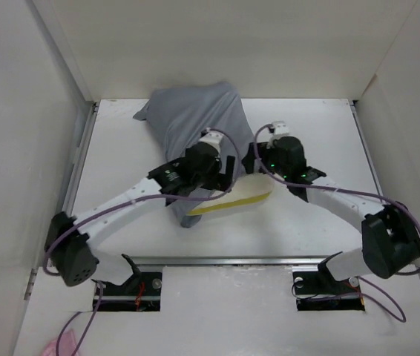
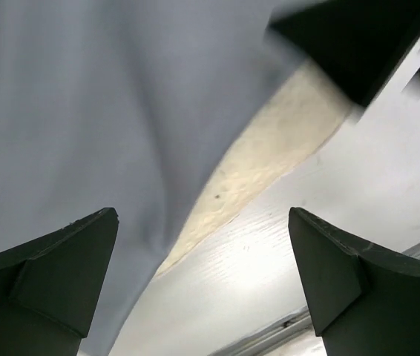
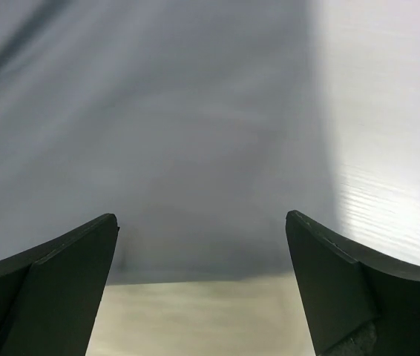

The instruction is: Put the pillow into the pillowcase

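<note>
**Tabletop.** We look down on a white, smooth tabletop [image 1: 121, 148], faintly grained in the wrist views and walled on three sides.

**Pillowcase.** The grey pillowcase [image 1: 195, 119] lies from about 12 o'clock of the tabletop down to its centre. It is a soft, matte cloth sack with a bulging middle and loose folds at its far end. Its open mouth faces the arms at 6 o'clock.

**Pillow.** The pillow [image 1: 240, 199] sits mostly inside the pillowcase. Only a cream-yellow wedge shows, poking out of the mouth towards 4 o'clock, with a brighter yellow band along its near edge. In the left wrist view its surface looks porous and foamy, and the corner is rounded. We cannot tell how deep the hidden part reaches.

**Pincers.** The left pincer [image 2: 201, 216] stands spread wide and holds nothing. It hangs over the line where the grey cloth meets the bare foam. The right pincer [image 3: 201, 219] is likewise wide apart and empty, above the hem of the pillowcase at the 3 o'clock side of the mouth. Its dark, wedge-shaped fingers frame smooth cloth with a pale strip of foam below.

**Progress.** We judge the task well advanced, with most of the pillow sheathed. What is left is to take hold of the hem again and draw it over the exposed corner.
</note>
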Robot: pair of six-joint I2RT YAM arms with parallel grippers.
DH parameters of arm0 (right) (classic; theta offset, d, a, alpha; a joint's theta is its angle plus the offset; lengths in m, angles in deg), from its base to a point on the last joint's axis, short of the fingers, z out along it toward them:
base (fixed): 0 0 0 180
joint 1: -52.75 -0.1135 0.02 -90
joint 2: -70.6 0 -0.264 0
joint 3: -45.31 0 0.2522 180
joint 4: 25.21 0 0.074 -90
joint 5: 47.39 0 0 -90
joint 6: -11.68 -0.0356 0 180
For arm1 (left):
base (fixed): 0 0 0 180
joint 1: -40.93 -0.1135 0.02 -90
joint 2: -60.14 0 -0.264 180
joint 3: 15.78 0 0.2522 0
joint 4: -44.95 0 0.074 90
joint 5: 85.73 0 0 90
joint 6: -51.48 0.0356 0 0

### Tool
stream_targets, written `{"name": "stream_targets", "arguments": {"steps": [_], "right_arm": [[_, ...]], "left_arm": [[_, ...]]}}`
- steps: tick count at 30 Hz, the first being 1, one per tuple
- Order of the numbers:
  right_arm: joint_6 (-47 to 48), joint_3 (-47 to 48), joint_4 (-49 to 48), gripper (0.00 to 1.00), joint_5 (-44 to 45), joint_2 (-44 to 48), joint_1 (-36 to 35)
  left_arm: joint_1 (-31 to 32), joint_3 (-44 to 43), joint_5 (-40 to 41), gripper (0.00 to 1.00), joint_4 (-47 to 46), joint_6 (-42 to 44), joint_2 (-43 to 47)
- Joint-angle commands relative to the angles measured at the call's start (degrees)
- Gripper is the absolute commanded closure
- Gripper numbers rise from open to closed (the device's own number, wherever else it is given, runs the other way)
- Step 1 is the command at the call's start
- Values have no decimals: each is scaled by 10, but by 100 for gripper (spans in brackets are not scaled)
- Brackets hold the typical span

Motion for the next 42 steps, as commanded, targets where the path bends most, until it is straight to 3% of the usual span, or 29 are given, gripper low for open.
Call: {"name": "stream_targets", "arguments": {"steps": [1, 5, 11, 15, 20, 22, 23, 26, 31, 33, 38, 42], "right_arm": [[-101, -34, 43, 0, -45, 48, 110], [-101, -48, 98, 0, -50, 78, 192], [-128, -48, 144, 0, -79, 92, 295], [-128, -53, 149, 0, -87, 97, 309], [-128, -53, 149, 0, -93, 92, 314], [-128, -53, 149, 0, -93, 86, 314], [-121, -53, 142, 0, -102, 79, 314], [-114, -59, 127, 0, -136, 65, 314], [-76, -59, 64, 9, -237, 0, 314], [-56, -51, 39, 10, -269, -17, 276], [8, -13, 59, 10, -154, -60, 186], [-19, 27, 43, 10, -74, -103, 154]], "left_arm": [[52, -51, -21, 0, -26, 95, -68], [102, -109, 2, 0, -19, 144, -146], [114, -210, 54, 0, -9, 192, -290], [114, -284, 125, 0, 62, 190, -391], [114, -282, 147, 2, 77, 175, -446], [114, -270, 152, 16, 72, 168, -453], [114, -270, 152, 47, 72, 168, -453], [109, -297, 201, 100, 85, 147, -470], [89, -314, 238, 100, 87, 120, -432], [89, -314, 238, 100, 75, 134, -409], [89, -325, 245, 100, 68, 140, -379], [89, -339, 269, 100, 86, 140, -379]]}}
